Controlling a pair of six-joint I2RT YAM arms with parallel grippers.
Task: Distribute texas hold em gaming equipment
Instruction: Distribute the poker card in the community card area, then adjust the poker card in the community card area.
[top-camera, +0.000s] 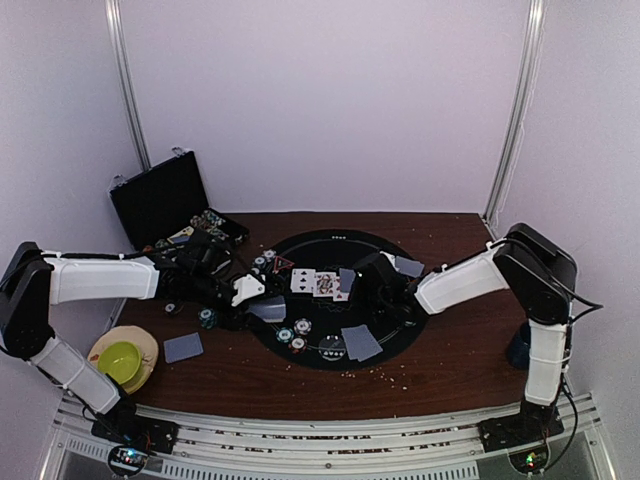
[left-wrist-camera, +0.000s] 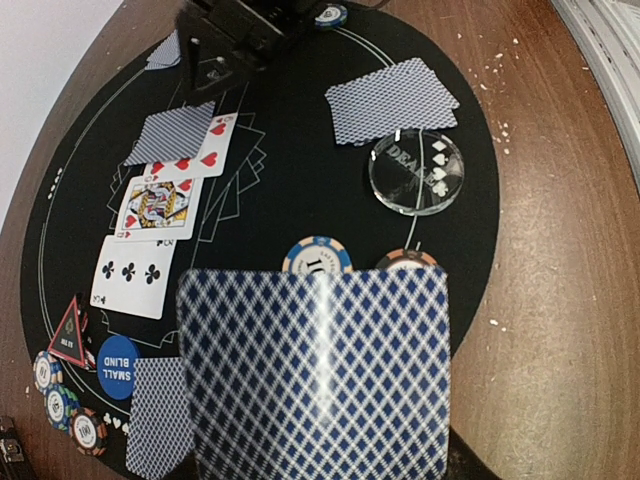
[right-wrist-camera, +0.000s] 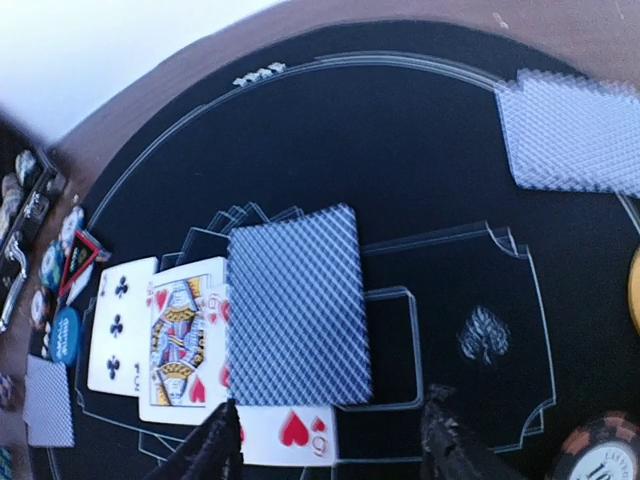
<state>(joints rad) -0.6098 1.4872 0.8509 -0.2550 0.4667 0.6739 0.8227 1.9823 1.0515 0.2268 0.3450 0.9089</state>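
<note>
A: Blue-checked card (left-wrist-camera: 315, 375): where is it?
B: Pinched in the left jaws, held over the black mat (left-wrist-camera: 300, 150), close to two chips (left-wrist-camera: 317, 255).
A: And the right jaws?
B: Wide apart, holding nothing, just above a face-down card (right-wrist-camera: 295, 305) lying across the face-up row (right-wrist-camera: 180, 340).

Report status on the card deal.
Left gripper shut on held card. Right gripper open above face-down card overlapping the face-up row. No obstruction seen.
</note>
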